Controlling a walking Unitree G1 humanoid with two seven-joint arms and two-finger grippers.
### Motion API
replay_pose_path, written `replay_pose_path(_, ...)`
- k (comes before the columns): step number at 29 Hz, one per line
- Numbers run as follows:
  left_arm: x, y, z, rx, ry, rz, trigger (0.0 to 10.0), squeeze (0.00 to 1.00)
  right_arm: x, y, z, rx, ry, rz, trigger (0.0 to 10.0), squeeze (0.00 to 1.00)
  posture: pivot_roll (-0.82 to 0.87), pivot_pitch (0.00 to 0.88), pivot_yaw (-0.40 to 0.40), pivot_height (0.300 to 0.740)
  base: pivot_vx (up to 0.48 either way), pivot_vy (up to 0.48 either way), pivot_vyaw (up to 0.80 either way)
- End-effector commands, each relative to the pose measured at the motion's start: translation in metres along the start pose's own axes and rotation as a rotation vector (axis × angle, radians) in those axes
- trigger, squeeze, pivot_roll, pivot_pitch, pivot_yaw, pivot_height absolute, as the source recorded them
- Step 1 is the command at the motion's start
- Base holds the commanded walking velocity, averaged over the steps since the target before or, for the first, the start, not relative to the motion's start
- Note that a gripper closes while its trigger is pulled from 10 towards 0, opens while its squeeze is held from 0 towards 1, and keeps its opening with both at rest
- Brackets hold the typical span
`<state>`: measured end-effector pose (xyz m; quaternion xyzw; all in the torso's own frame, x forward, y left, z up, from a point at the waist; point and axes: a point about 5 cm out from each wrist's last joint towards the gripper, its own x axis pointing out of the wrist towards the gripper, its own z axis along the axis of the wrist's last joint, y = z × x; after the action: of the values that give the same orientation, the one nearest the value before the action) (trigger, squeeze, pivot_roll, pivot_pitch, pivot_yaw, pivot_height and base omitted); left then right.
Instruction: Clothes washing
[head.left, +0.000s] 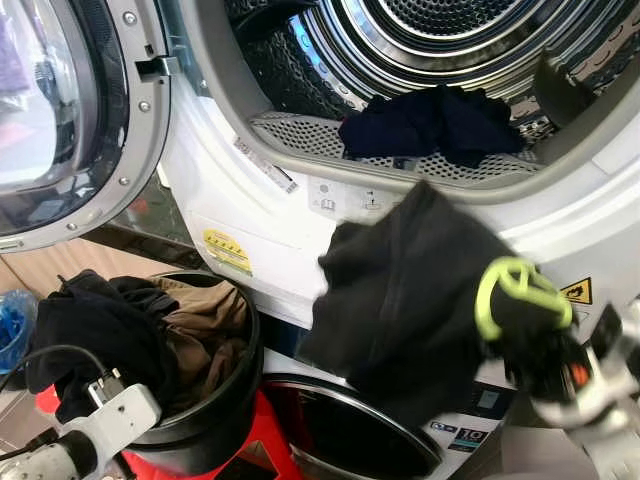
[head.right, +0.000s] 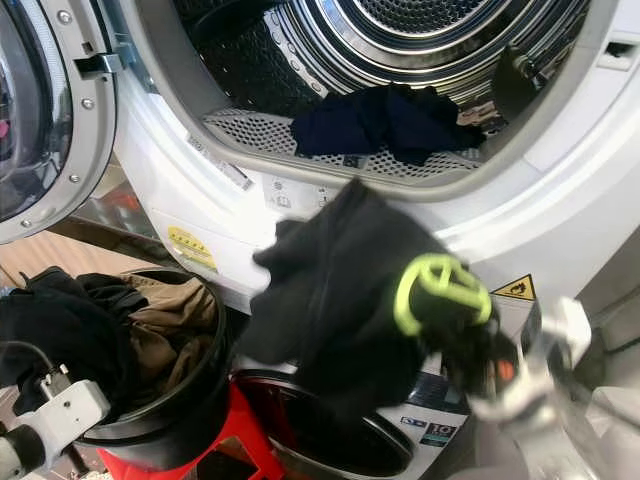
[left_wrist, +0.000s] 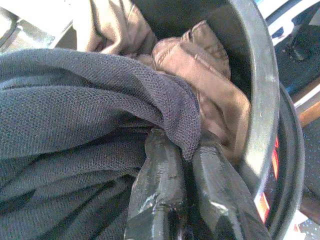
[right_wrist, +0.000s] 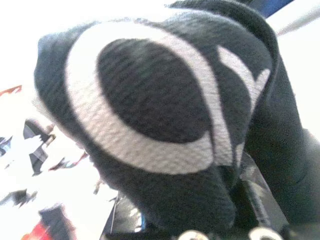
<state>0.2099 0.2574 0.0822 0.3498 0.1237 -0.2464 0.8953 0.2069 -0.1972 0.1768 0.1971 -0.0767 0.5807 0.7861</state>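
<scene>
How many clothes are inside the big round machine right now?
1 that I can see: a dark blue garment lying at the front of the drum. More may be hidden deeper inside. The black garment held by the right gripper is still outside.

Drum (head.left: 300, 135): perforated grey lip at the front of the open upper machine, with ribbed metal behind it.
On the drum lip: a dark navy garment (head.left: 430, 125), bunched, lying on the perforated part and reaching back into the drum.
Bucket (head.left: 215, 425): black, round, standing below and to the left of the drum opening on a red stool (head.left: 255, 445).
In the bucket: a black garment (head.left: 95, 330) heaped at the left and spilling over the rim; a brown garment (head.left: 205, 325) beside it on the right, crumpled against the inner wall.
Stool: red, just beside the lower machine's round door (head.left: 340, 425).
</scene>
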Motion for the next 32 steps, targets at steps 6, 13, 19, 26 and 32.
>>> replay_pose_path(6, 0.009, 0.007, 0.001, 0.005, -0.026, 0.045, 10.0, 0.00, 0.010, 0.027, 0.010, -0.030, 0.105, 0.146, 0.0, 0.00, 0.04, 0.094, 0.047, 0.740, 0.000, 0.000, 0.00)
replay_pose_path(13, 0.020, -0.010, 0.022, -0.041, -0.130, -0.146, 10.0, 1.00, 0.031, 0.040, 0.028, -0.079, 0.031, 0.249, 0.0, 0.00, 0.04, 0.093, 0.048, 0.740, 0.000, 0.000, 0.00)
replay_pose_path(19, 0.028, -0.024, 0.034, 0.037, -0.158, -0.332, 10.0, 1.00, 0.043, 0.052, 0.045, -0.116, -0.032, 0.323, 0.0, 0.00, 0.03, 0.092, 0.046, 0.740, 0.000, 0.000, 0.00)
replay_pose_path(26, 0.036, -0.013, 0.069, 0.039, -0.304, -0.322, 10.0, 1.00, 0.051, 0.052, 0.059, -0.143, -0.110, 0.327, 0.0, 0.00, 0.03, 0.086, 0.041, 0.740, 0.000, 0.000, 0.00)
replay_pose_path(32, 0.032, 0.002, 0.092, -0.068, -0.409, -0.249, 10.0, 0.44, 0.057, 0.050, 0.062, -0.146, -0.125, 0.318, 0.0, 0.00, 0.04, 0.078, 0.031, 0.740, 0.000, 0.000, 0.00)
